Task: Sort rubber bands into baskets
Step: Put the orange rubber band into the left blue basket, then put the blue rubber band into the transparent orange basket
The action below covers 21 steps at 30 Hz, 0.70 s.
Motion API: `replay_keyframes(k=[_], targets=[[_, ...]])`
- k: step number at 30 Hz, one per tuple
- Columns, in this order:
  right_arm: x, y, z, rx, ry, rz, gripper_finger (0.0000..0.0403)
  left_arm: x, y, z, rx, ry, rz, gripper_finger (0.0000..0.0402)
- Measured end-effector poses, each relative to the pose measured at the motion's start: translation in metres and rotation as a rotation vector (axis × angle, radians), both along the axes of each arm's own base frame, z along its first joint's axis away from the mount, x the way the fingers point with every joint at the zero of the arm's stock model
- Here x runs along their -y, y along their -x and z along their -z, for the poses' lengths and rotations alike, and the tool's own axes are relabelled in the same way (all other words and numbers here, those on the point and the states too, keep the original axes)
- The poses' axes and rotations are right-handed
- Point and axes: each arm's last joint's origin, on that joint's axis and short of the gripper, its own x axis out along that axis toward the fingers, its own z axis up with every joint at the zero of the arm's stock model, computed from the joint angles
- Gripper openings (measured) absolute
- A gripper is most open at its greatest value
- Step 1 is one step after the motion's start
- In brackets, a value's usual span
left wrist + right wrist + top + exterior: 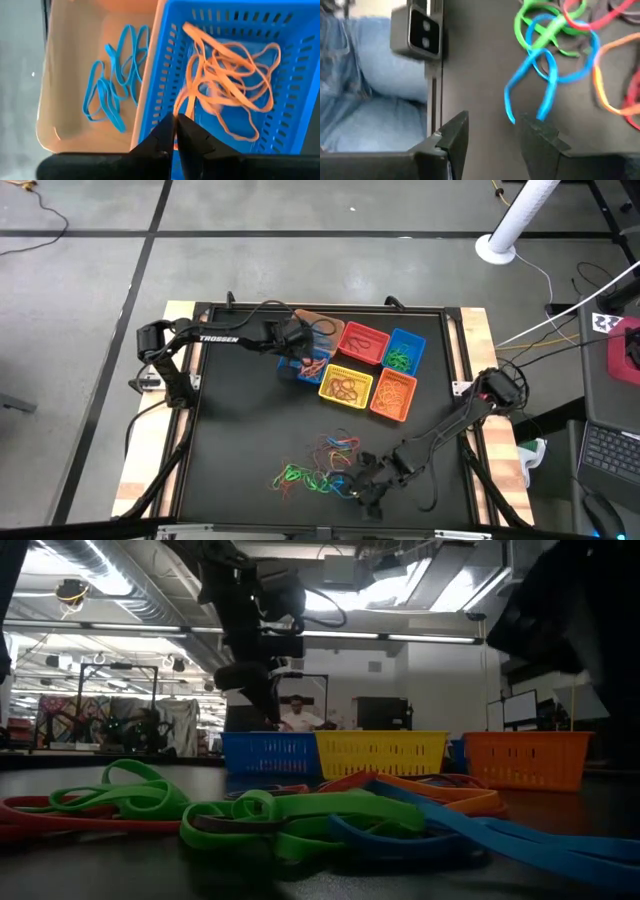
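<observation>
Six baskets stand clustered at the table's middle: tan point(318, 320), blue point(305, 370), red point(362, 342), a second blue point(405, 352), yellow point(345, 387) and orange point(393, 395). My left gripper point(298, 345) hangs over the near blue basket point(230, 75), which holds orange rubber bands point(235, 80), and is shut on one of them. The tan basket point(65, 100) holds blue bands point(112, 87). Loose rubber bands point(320, 465) lie mixed near the front edge. My right gripper point(495, 127) is open just beside them, close to a blue band point(535, 80). My left gripper pinches one strand of an orange rubber band point(183, 102) between its two fingertips, coming from above and slanting down. The strand runs up to the fingertips from the heap of orange bands; the band's other end lies slack on the blue basket's floor.
In the low view the loose green point(140, 795), red and blue point(480, 830) bands fill the foreground, with the baskets point(380, 753) behind them. The table's near edge point(434, 100) lies beside my right gripper, with a person's blue trousers point(365, 110) beyond it.
</observation>
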Motion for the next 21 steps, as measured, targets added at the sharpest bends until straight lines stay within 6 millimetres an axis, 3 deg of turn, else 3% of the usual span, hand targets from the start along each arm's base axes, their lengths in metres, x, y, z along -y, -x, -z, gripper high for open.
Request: replay_keyframes(k=[13,21], targets=[[-0.006,-0.009,0.032,-0.058,-0.014,0.104,0.0161,0.004,-0.001,0.000,-0.016,-0.006,0.036,0.0142],[-0.004,-0.007,0.036,-0.089,0.008,0.105,0.0161,0.004,-0.001,0.000,-0.014,-0.002,0.038,0.0168]])
